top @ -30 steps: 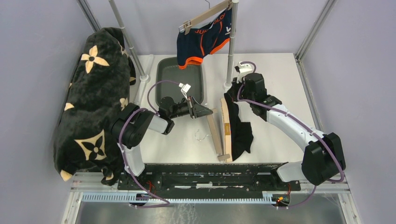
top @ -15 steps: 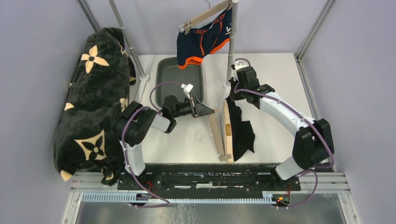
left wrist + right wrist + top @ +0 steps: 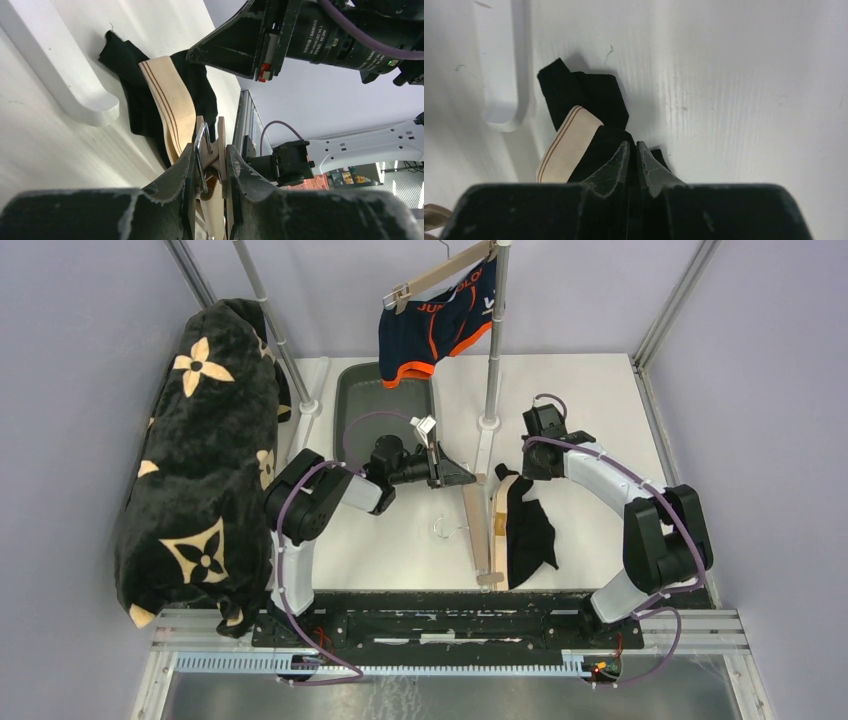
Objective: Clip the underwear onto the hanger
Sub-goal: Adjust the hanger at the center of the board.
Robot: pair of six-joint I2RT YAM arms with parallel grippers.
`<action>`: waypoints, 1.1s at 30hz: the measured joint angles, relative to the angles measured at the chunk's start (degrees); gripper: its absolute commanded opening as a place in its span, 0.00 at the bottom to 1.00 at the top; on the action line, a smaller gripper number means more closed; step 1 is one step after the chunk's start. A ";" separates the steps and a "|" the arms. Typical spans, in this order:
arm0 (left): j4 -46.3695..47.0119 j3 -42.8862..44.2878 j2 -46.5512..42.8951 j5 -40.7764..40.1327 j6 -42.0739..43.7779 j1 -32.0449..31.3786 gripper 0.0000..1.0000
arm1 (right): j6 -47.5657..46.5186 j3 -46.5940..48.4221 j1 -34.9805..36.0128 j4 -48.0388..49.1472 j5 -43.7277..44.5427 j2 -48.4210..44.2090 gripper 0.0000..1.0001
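**Underwear on the table, hanger clip gripped**

The black underwear (image 3: 528, 530) lies crumpled on the white table (image 3: 600, 390), right of centre. Its beige waistband (image 3: 498, 525) runs along the left edge, just beside a wooden hanger (image 3: 476, 530) held up at its far end, with its metal hook (image 3: 445, 531) pointing left.

The right gripper (image 3: 522, 468) is at the far end of the underwear. In the right wrist view its fingers (image 3: 620, 156) are pressed almost together, their tips on the black cloth, and they seem to pinch a fold of it.

The left gripper (image 3: 462, 478) reaches the far end of the hanger. Its wrist view shows the fingers (image 3: 186, 165) clamped on a wooden clip (image 3: 214, 145) with a metal spring.

Behind them stand a grey tray (image 3: 385, 405) and a pole (image 3: 492, 350). A second hanger hangs up there, holding navy and orange underwear (image 3: 440, 325). A black flower-patterned blanket (image 3: 200, 450) hangs at the far left.
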 measured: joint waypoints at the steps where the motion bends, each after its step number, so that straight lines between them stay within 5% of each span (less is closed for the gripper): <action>1: -0.76 0.90 0.44 0.00 0.02 -0.50 0.03 | 0.13 -0.66 -0.35 -0.11 0.07 0.22 0.38; 6: -3.80 2.25 1.33 -0.20 0.63 -1.81 0.03 | -0.55 -1.84 -0.59 0.87 -0.33 0.48 0.58; 22: -5.44 2.23 1.97 -0.15 1.16 -1.81 0.03 | -2.62 -1.29 -0.59 9.14 -16.17 -2.34 0.64; 33: 8.85 2.80 3.72 2.97 -3.78 -1.60 0.03 | 1.62 -5.84 -0.63 16.04 -28.37 -7.21 0.65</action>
